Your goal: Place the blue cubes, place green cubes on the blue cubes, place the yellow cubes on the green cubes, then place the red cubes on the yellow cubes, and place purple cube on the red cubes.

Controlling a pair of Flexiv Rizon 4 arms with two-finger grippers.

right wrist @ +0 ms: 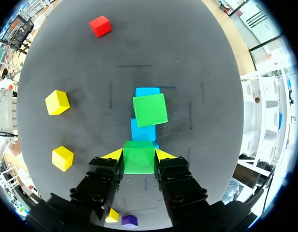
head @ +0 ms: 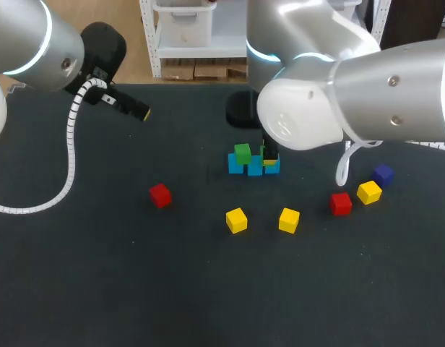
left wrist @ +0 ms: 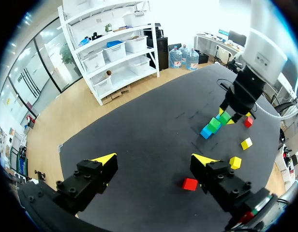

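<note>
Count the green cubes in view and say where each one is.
2. One green cube rests on the blue cubes; the other is held in the right gripper by that row. The right arm may hide more.

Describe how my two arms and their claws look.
The left arm and right arm are rounded silver tubes with glowing blue rings at the joints. A white coiled cable hangs off the left one. The left claw and right claw are black and blocky, with yellow wedge tips.
</note>
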